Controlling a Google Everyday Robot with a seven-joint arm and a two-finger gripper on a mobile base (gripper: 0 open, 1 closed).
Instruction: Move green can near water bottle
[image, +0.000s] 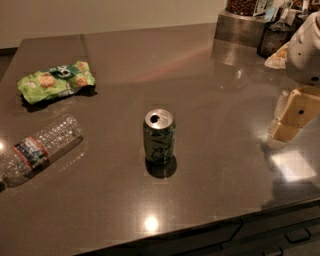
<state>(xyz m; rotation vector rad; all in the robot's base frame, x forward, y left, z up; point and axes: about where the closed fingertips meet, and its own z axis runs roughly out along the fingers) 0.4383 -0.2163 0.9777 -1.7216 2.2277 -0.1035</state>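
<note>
Countertop (200, 75): dark, glossy, carries everything. Positions below are relative to the green can (159, 136), which stands upright mid-counter, tab hole up.

Robot arm (307, 47): white, well off to the can's right at the frame edge.

Gripper (291, 119): hangs below the arm, well above the counter, well apart from the can. Nothing visibly in it; it is fully open.

Water bottle (37, 147): on its side, well to the can's left and slightly nearer the front edge, label up.

Snack bag (55, 81): left of the can and further back. Not part of the job.

Judgement: the step in hand is the approach, grasp not yet made. Next move needs the gripper brought across to the can and a side grasp on its body. Then carry it left and set it down just beside the bottle without nudging it, as a lying bottle may roll.
</note>
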